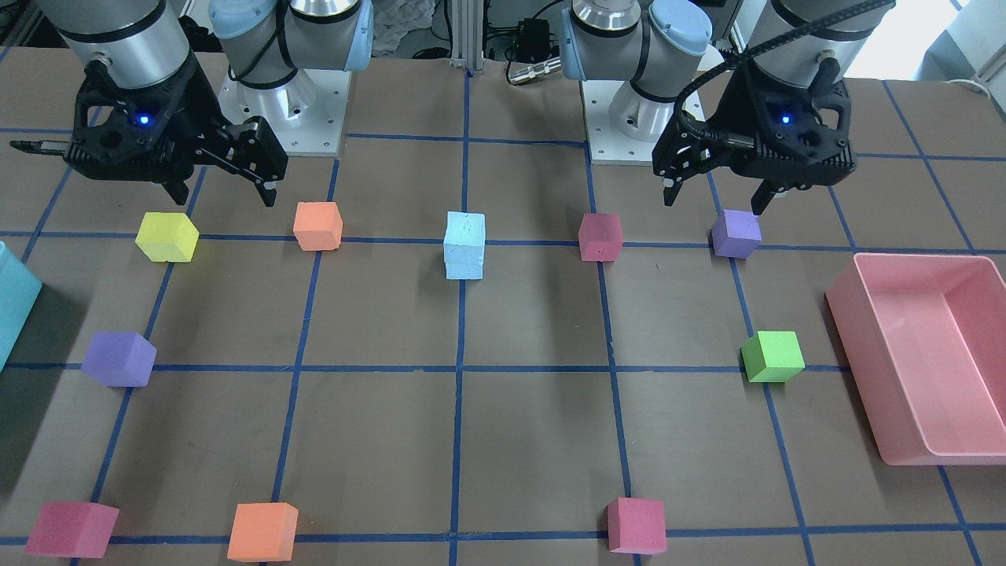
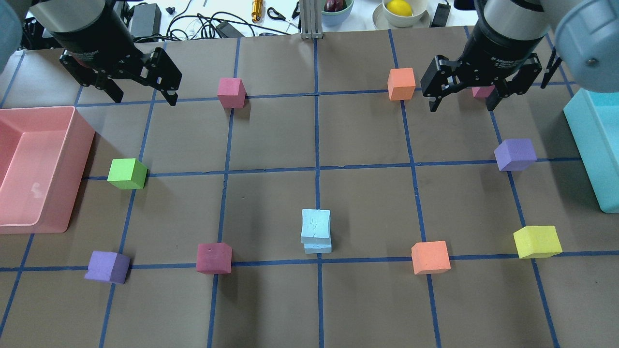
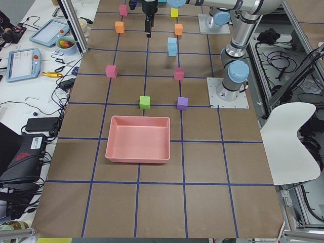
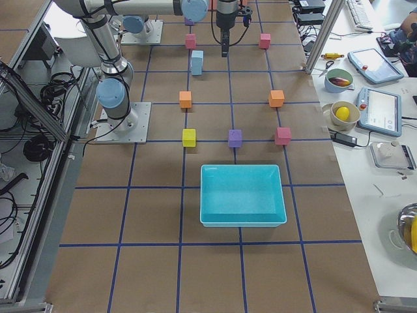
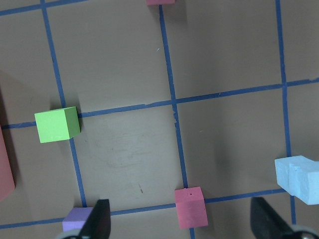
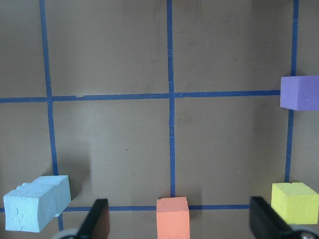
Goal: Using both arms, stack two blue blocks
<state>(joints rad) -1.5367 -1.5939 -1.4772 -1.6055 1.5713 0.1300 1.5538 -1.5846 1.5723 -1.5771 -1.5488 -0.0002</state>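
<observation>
**Front row, nearest the front-facing camera.** From that view's left: magenta cube A (image 1: 71, 528), orange cube A (image 1: 263, 532) and magenta cube B (image 1: 637, 525). All sit on the brown table (image 1: 534, 440), which is gridded with blue tape.

**Middle row.** Purple cube A (image 1: 119, 358) is at the view's left and the green cube (image 1: 774, 356) at its right. The pink bin (image 1: 864, 369) lies beyond the green cube at the right edge. The teal bin (image 1: 16, 306) is cut off by the left edge.

**Row nearest the robot.**
- In order come the yellow cube (image 1: 167, 237), orange cube B (image 1: 317, 226), the blue blocks (image 1: 464, 245), magenta cube C (image 1: 600, 237) and purple cube B (image 1: 736, 233).
- The blue blocks stand one on top of the other on the centre tape line.
- The upper block sits slightly askew on the lower.
- The stack is well apart from its neighbours and from both grippers.

**Tools.**
- The left gripper (image 1: 715, 200) is raised above the table. Its jaws are spread wide and nothing is between them.
- The right gripper (image 1: 225, 196) is also raised, spread wide and empty.
- Each wrist view shows a cube down on the table between the fingertips.
</observation>
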